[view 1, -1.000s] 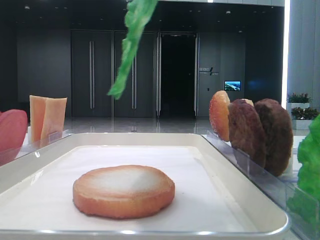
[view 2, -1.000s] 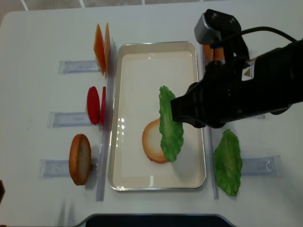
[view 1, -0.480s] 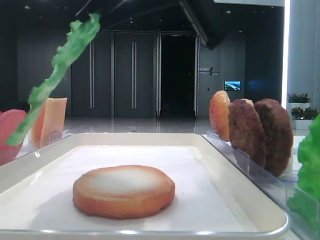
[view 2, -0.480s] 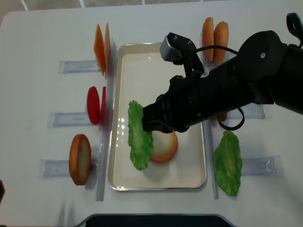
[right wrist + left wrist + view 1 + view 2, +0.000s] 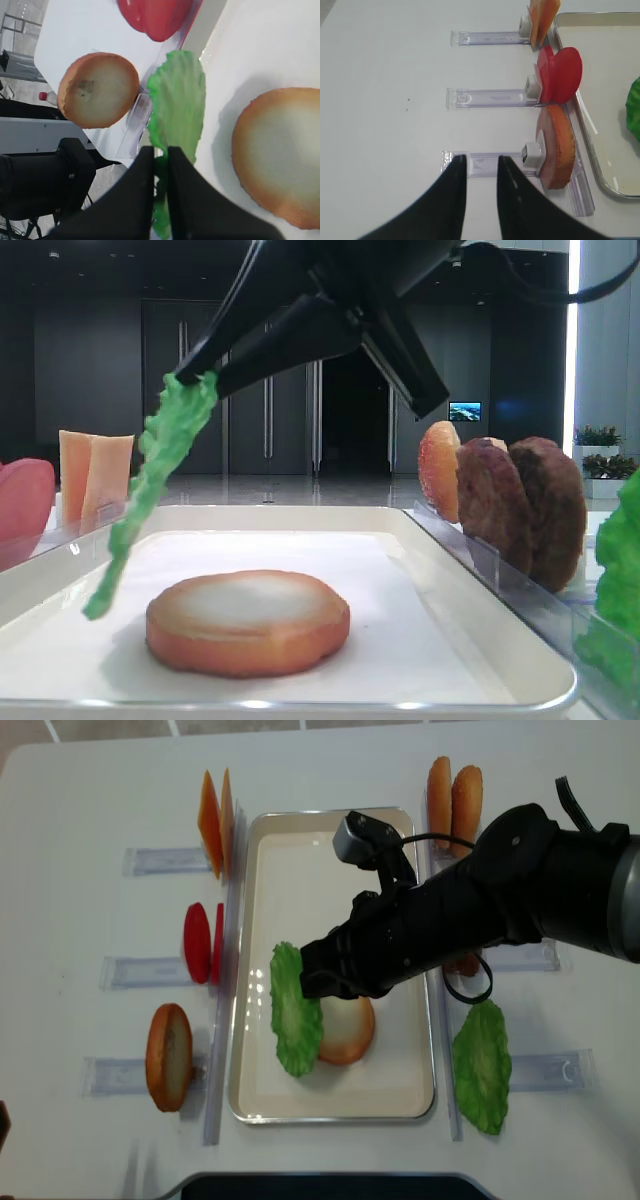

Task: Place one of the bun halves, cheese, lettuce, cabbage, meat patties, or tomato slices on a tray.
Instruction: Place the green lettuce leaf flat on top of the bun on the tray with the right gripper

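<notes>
My right gripper (image 5: 312,982) reaches across the tray (image 5: 322,860) and is shut on the top edge of a bright green lettuce (image 5: 296,1022) leaf. The leaf hangs down over the tray's left part, its lower tip close to the paper liner and just left of a bun half (image 5: 354,1032) lying flat there. The right wrist view shows the black fingers (image 5: 145,165) pinching the lettuce (image 5: 180,102) beside the bun half (image 5: 280,165). My left gripper (image 5: 481,159) hovers partly open over the bare table left of the tray, holding nothing.
Clear holders flank the tray. On the left stand cheese slices (image 5: 214,820), tomato slices (image 5: 200,942) and a bun half (image 5: 168,1056). On the right are bun halves (image 5: 452,790), meat patties (image 5: 522,508) and a second lettuce leaf (image 5: 482,1065).
The right gripper carried the lettuce from over the tray's right side to its left part, then lowered it beside the bun half. The left gripper stayed still.
</notes>
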`<state>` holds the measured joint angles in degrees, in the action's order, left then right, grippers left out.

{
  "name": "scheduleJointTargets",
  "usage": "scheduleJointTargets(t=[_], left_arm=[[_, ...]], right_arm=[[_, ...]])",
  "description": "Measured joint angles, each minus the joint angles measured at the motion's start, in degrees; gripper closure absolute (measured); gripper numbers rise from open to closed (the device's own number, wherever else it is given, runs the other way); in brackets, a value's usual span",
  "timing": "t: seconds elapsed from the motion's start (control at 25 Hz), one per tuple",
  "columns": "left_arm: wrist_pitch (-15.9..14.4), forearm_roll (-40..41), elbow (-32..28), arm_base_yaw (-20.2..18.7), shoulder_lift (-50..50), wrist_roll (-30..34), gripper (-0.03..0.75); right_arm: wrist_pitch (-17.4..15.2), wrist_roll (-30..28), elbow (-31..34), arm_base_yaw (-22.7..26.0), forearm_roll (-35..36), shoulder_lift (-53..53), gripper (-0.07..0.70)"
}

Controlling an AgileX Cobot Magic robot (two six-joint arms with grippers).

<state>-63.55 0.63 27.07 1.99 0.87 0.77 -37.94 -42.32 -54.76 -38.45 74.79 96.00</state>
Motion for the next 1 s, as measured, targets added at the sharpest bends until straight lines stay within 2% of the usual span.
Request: scheduleJointTargets(t=[0.32,0.76,1.0], left_arm=[[0.00,0.00,0.00,0.00,0.00,0.00,0.556],[0.00,0.00,0.00,0.00,0.00,0.00,0.556],[0.00,0.00,0.00,0.00,0.00,0.00,0.556]], right_arm=[[-0.06,2.44,0.00,2.43,-4.55,0.01,0.559],[-0.01,8.28,0.00,3.06,-11.83,0.01,0.559],[0.86,8.72,0.00,3.06,-15.40,0.01,0.559]])
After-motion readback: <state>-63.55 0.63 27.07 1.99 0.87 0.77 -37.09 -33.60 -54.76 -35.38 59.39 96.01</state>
